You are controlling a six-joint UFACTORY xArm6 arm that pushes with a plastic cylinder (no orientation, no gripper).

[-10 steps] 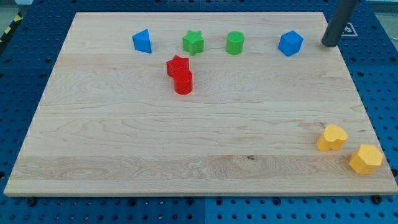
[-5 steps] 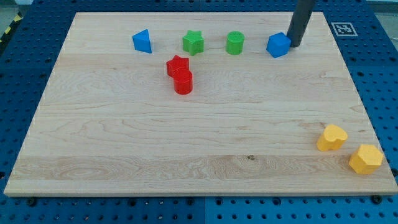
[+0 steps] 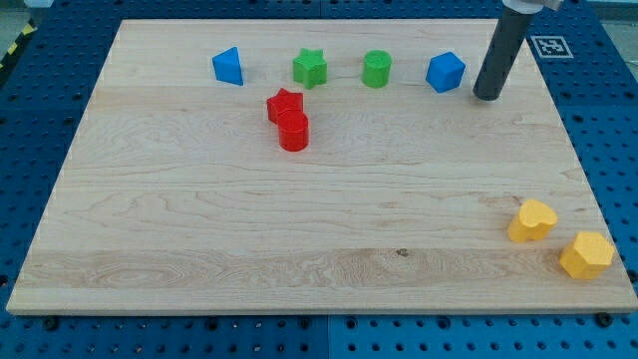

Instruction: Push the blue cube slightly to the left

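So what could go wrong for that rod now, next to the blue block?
My tip sits right of the blue cube, apart from it. Another push left might be too strong and send the cube into the green cylinder close by on its left. The tip is also lower in the view than the cube, so contact could skew it toward the view's top.
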